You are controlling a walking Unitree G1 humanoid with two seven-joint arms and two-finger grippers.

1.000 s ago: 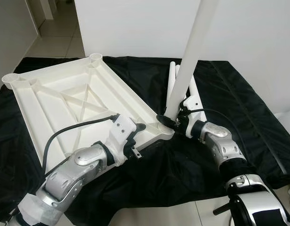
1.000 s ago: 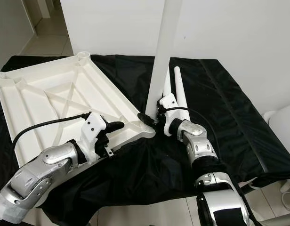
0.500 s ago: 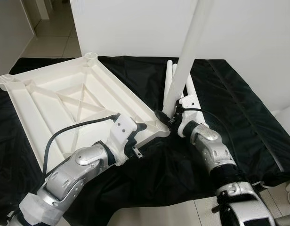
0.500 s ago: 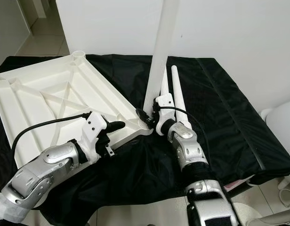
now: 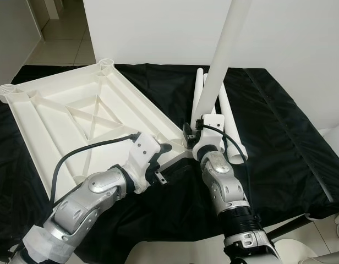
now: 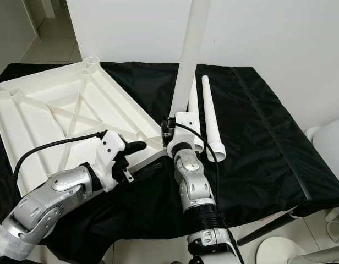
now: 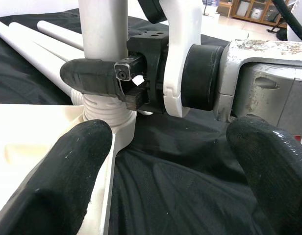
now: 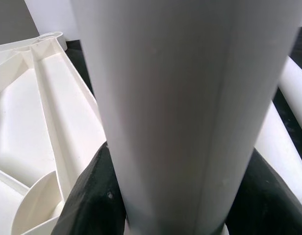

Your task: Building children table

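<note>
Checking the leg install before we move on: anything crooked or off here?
The upright leg leans a little off vertical above its corner socket on the inverted tabletop; exposed thread shows there, so it is not fully seated. The right gripper clamps its base. The left gripper is open beside that corner. Spare legs lie flat.

Right gripper [image 6: 170, 132] swung round upright leg [image 6: 190, 55], right forearm now nearer left arm

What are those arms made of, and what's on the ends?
Both arms are jointed silver metal segments with black collars. Each ends in a white plastic wrist block carrying two long black padded fingers: left gripper, right gripper. A black cable loops along each forearm.
</note>
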